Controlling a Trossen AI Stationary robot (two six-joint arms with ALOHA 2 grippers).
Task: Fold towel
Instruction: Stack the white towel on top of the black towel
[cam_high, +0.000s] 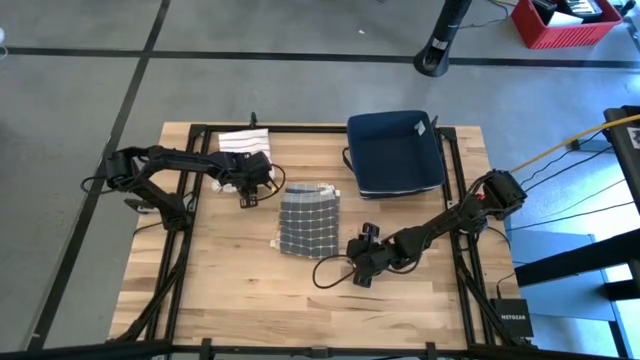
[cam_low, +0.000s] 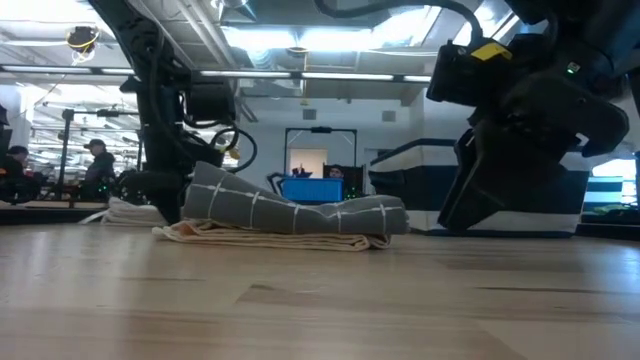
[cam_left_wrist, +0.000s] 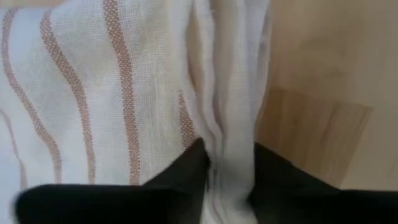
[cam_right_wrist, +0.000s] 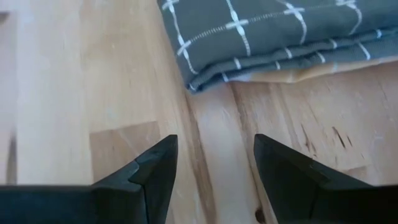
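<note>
The striped towel (cam_left_wrist: 112, 81) runs off the left wrist view's edges, its outline only partly seen. The grey towel (cam_right_wrist: 273, 37) is cut off in the right wrist view (far side missing). People (cam_low: 95, 165) in the room behind are too small to make out.

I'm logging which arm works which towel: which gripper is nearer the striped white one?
Left. The left gripper sits at the striped white towel, pinching its edge; the right gripper hangs open beside the grey checked towel.

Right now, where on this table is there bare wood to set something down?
The near strip in front of the grey checked towel is bare wood. The far side is crowded: striped towel, navy bin. The right gripper sits beside the grey towel.
</note>
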